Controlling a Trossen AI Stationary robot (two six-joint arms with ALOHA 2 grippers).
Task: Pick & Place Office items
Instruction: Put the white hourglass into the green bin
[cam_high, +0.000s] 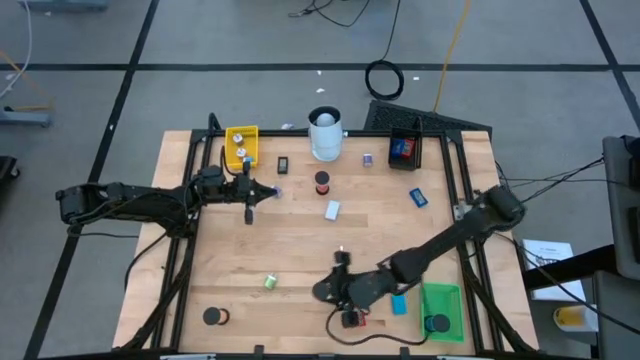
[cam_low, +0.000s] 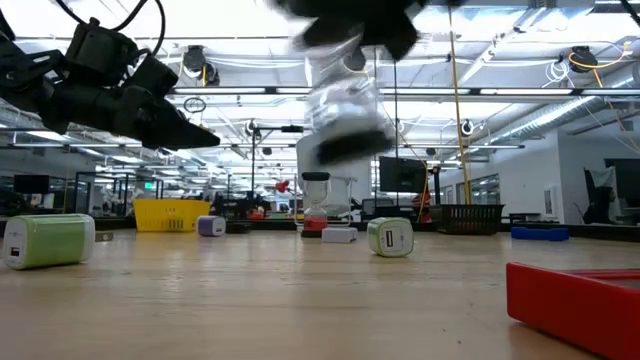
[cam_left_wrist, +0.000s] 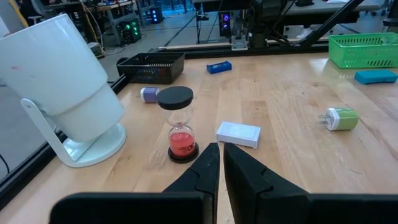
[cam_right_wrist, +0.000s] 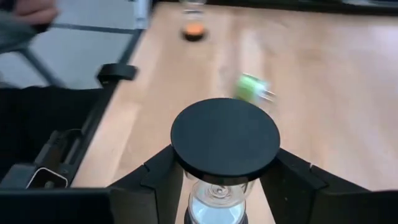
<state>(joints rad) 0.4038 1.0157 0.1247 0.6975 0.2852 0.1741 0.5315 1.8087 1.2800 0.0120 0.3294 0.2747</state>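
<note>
hourglass (cam_high: 322, 183) between 2 trays (cam_high: 241, 146)

2 dark jointed arms, black fingers (cam_left_wrist: 208, 168)

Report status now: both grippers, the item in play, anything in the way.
Right gripper closed around an hourglass, near the green tray. Left gripper shut, empty, hovering by the red-sand hourglass. Nothing seen blocking.
</note>
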